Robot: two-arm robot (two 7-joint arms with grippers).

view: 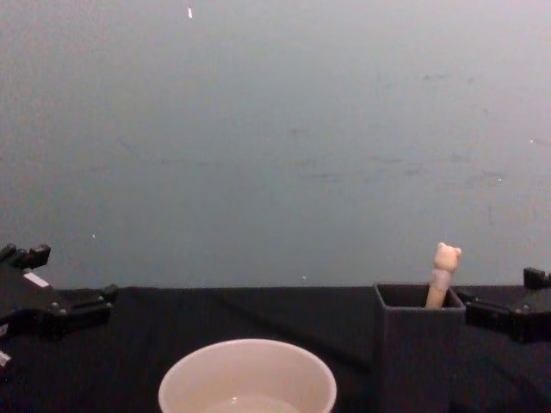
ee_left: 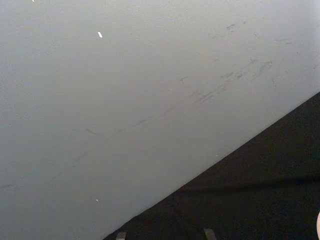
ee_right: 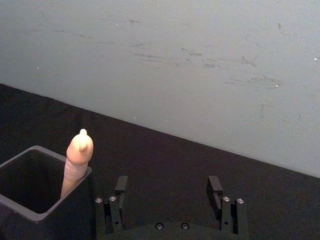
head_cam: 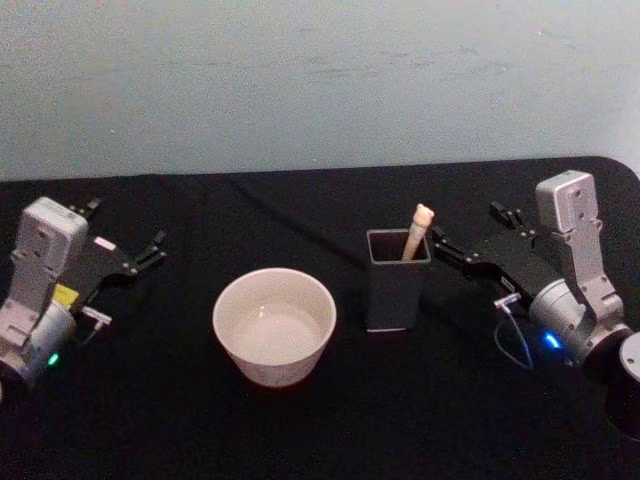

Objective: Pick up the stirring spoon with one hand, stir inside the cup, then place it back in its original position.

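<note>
cup (view: 248, 379) rim cut off below; holder (head_cam: 397, 279) hides spoon (head_cam: 418, 230) bowl.

Stirring spoon (head_cam: 419, 228): neck and bowl hidden inside the holder box (head_cam: 397, 295); only the beige handle top projects above its rim

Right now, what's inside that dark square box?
The stirring spoon stands in the holder box, leaning on its rim, bear-head top poking out. Its lower handle and bowl are hidden by the box walls. The right claw sits just beside it, open.
</note>
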